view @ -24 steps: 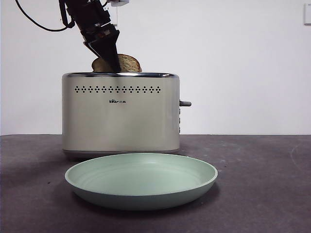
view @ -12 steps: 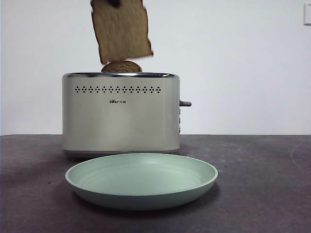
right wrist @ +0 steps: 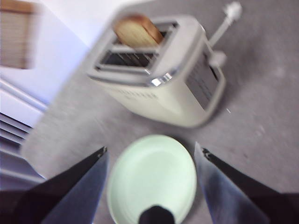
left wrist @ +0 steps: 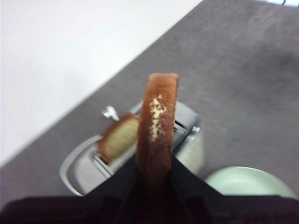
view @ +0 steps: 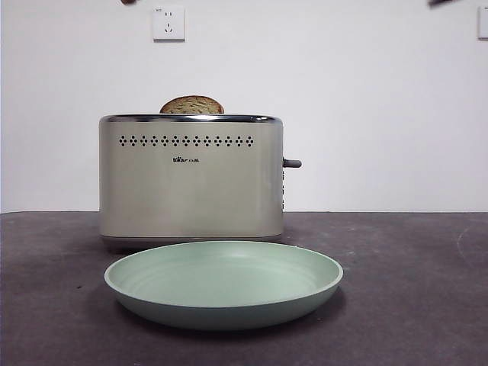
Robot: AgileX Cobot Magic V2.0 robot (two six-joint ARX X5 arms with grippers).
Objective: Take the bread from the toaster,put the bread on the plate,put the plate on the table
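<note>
1. Front view: The toaster [view: 191, 177] stands upright on the counter [view: 412, 290], lever [view: 291, 163] on its right side. A second slice [view: 192, 105] shows only its rounded brown top above the chrome rim. The plate [view: 223, 284] lies flat on the counter just in front of the toaster, with nothing on it. A wall socket [view: 168, 22] sits on the white wall above. Dark tips show at both top corners; neither hand can be identified here. The bread is out of this view.

2. Left wrist view: The left hand [left wrist: 154, 179] is clamped on the bread [left wrist: 157, 126], seen edge-on with its brown crust facing the camera. The bread is held in the air above the toaster [left wrist: 187, 140], clear of the slots. The second slice [left wrist: 117, 138] sits in one slot. Part of the plate [left wrist: 247, 182] is visible beside the toaster. The view is blurred.

3. Right wrist view: The right hand [right wrist: 152, 156] hangs above the plate [right wrist: 154, 177] with its jaws spread wide, holding nothing. The toaster [right wrist: 159, 70] stands beyond the plate, the second slice [right wrist: 136, 30] in one slot and the other slot bare. The view is blurred.
</note>
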